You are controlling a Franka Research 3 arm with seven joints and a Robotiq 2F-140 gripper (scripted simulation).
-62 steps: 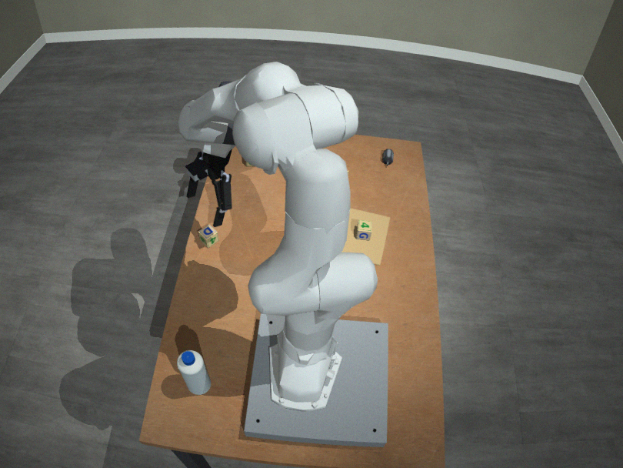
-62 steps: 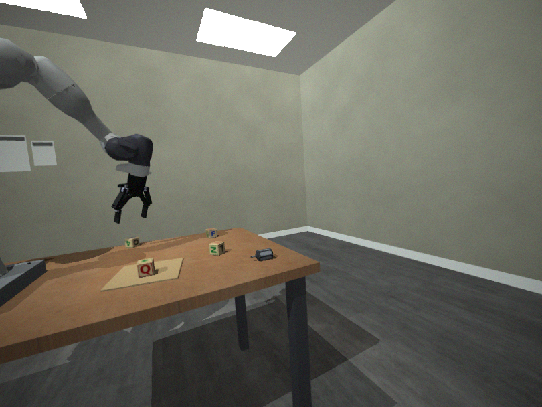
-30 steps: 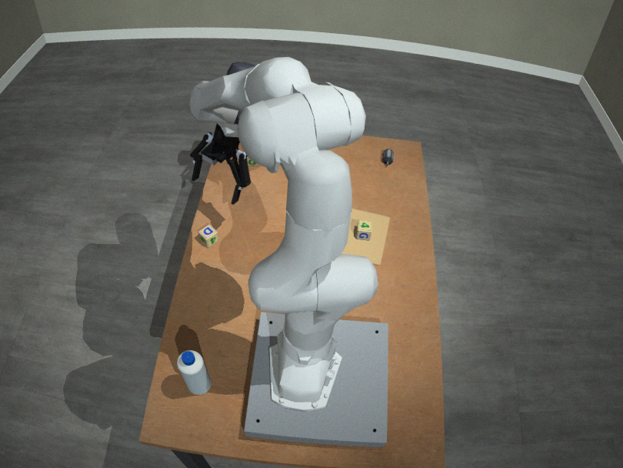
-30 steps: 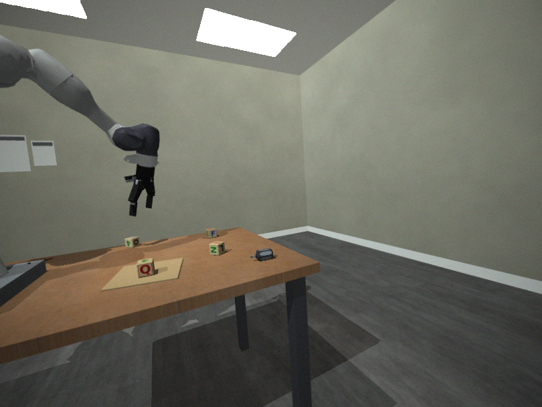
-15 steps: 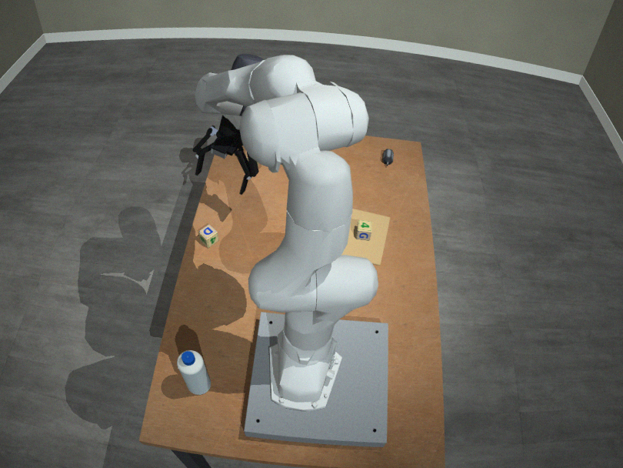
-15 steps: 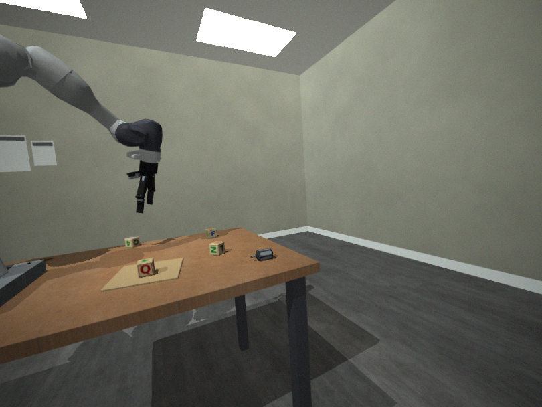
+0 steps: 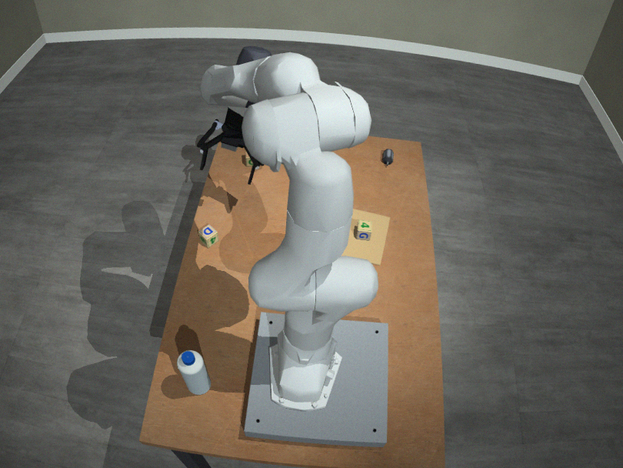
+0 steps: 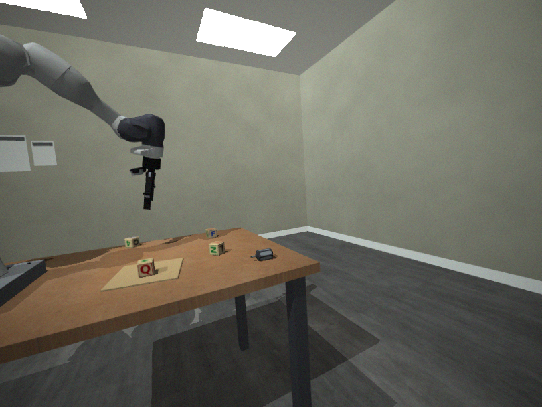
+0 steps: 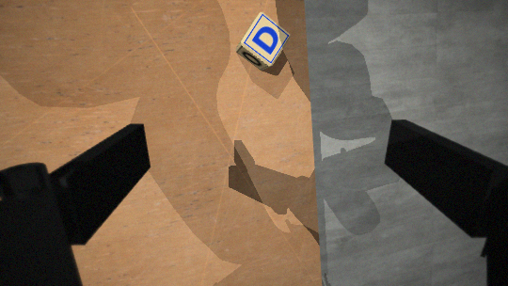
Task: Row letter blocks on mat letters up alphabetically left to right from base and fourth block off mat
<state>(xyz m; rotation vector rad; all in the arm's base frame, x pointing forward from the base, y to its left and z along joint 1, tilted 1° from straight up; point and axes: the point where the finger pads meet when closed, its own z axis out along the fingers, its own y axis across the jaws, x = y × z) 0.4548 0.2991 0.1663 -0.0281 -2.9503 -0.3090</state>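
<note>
My gripper (image 7: 226, 162) is open and empty, high above the far left part of the table; it also shows in the exterior view (image 8: 148, 201) and the wrist view (image 9: 265, 146). The block with a blue D on top (image 7: 208, 235) (image 9: 263, 41) (image 8: 131, 241) lies near the left table edge, off the mat, nearer the base than the gripper. The tan mat (image 7: 371, 244) holds one block with a green 4 on top (image 7: 363, 229) (image 8: 145, 267). A block with an F side (image 8: 211, 232) and a block with Z and 1 sides (image 8: 216, 248) lie off the mat; their tops are unclear.
A white bottle with a blue cap (image 7: 193, 372) stands at the near left. A small dark object (image 7: 387, 156) lies at the far right. The grey base plate (image 7: 317, 382) holds the arm. In the wrist view the left table edge runs between the fingers.
</note>
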